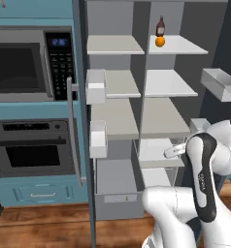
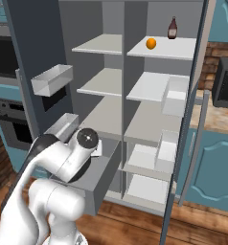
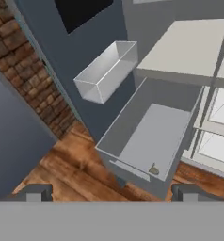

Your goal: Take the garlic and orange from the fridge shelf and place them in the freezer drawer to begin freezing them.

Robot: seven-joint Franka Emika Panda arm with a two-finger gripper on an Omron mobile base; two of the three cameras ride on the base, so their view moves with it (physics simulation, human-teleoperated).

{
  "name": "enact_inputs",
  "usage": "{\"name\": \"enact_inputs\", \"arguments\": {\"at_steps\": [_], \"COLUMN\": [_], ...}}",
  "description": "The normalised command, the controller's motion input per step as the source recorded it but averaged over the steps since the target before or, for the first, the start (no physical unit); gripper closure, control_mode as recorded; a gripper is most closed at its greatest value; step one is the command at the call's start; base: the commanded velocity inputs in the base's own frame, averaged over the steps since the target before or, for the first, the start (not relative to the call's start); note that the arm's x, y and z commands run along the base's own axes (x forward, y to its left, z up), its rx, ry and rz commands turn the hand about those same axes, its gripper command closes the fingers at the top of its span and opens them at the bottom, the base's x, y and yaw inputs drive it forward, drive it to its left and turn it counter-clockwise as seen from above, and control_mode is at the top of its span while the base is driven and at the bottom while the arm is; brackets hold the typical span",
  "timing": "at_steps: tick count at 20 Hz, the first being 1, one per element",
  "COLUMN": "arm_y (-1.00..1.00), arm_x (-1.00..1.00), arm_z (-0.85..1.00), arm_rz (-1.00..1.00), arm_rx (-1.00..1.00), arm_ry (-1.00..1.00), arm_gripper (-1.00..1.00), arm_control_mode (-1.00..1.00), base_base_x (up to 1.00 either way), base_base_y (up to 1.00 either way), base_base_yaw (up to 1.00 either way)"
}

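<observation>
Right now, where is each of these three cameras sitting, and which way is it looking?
Left base view: behind the arm on its left, facing the open fridge, the orange on the fridge shelf; white arm at lower right.
Right base view: behind on the right, same fridge; arm at lower left.
Hand view: on the hand, looking down into the freezer drawer; open gripper tips at the bottom.
Both base views share orange, bottle and drawer.

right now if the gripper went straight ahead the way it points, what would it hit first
Most likely the left side wall or rim of the open freezer drawer, which the open gripper looks down into; nothing seems to stand between, though depth is hard to judge.
</observation>
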Motion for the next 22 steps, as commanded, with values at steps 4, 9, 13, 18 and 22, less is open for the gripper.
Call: {"name": "enact_inputs", "arguments": {"at_steps": [4,9,13,18,22], "arm_y": [0.0,0.0,0.0,0.01,0.13], "arm_x": [-0.03,0.0,0.0,0.0,0.0], "arm_z": [0.08,0.0,-0.13,-0.25,-0.33], "arm_rz": [-0.43,-0.33,-0.15,-0.02,-0.02], "arm_rx": [0.0,0.0,0.0,0.0,0.0], "arm_ry": [0.2,0.15,0.08,0.09,0.08], "arm_gripper": [-1.0,-1.0,-1.0,-1.0,-1.0], "arm_control_mode": [-1.0,-1.0,-1.0,-1.0,-1.0], "base_base_x": [0.0,0.0,0.0,0.0,0.0], "base_base_y": [0.0,0.0,0.0,0.0,0.0], "base_base_yaw": [0.0,0.0,0.0,0.0,0.0]}}
